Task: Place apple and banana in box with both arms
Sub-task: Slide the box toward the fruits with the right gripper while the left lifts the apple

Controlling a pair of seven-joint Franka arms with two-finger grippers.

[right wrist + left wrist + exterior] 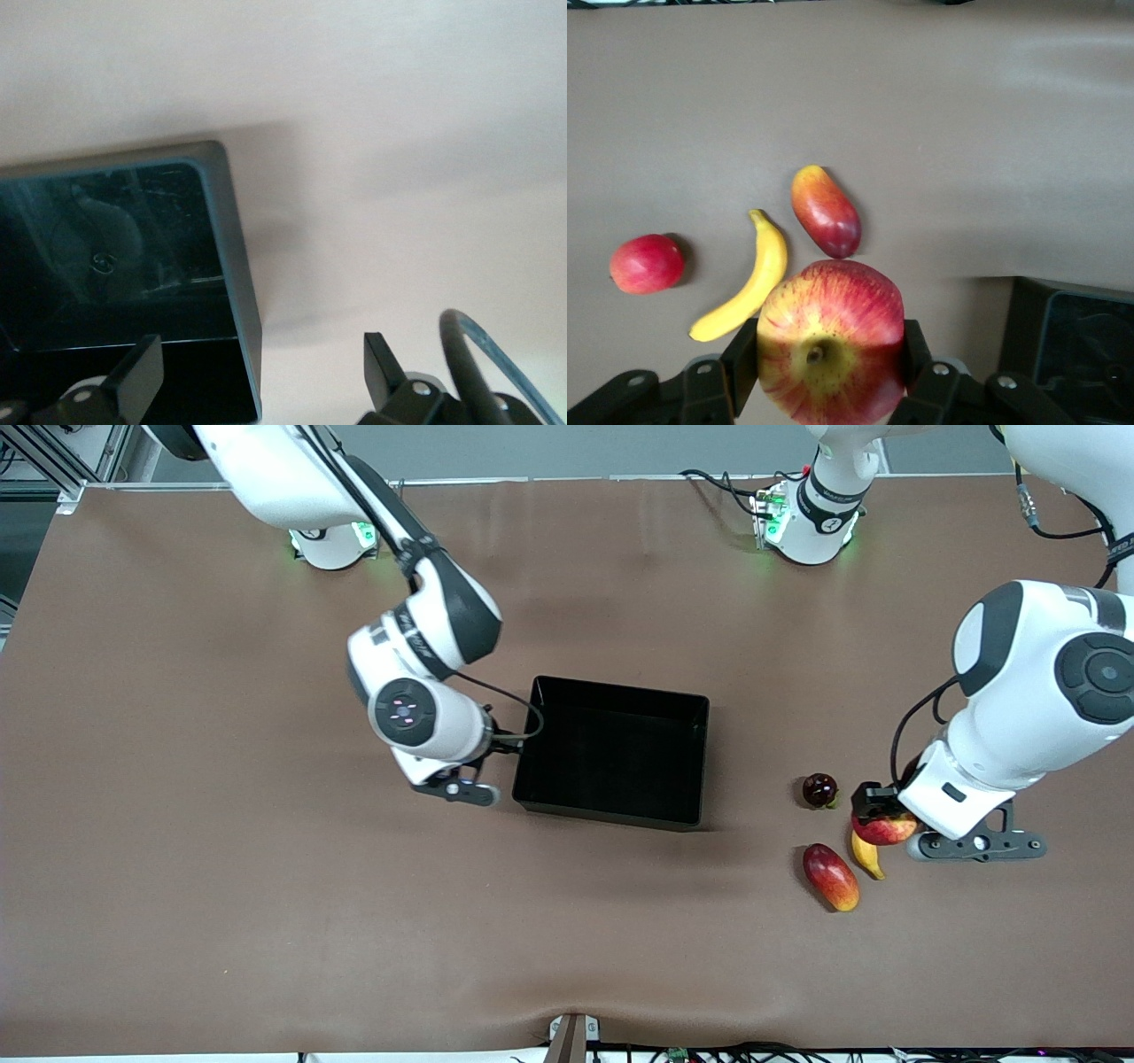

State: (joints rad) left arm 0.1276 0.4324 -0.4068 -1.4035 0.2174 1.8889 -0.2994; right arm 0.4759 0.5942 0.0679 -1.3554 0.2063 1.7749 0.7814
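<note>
Already lifted: apple (830, 343) clamped across its middle by left gripper (830, 359).
Firm, smooth, slippery; right gripper (261, 367) open over box (620, 691) rim.

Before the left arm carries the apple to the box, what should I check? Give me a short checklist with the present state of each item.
1. Left gripper shut on the apple: ok.
2. Apple lifted off the table: ok.
3. Box holds no fruit: ok.
4. Right gripper open, straddling the box wall at the right arm's end: not ok, it may crowd the drop.
5. Banana lies free on the table, beside the mango: ok.
</note>
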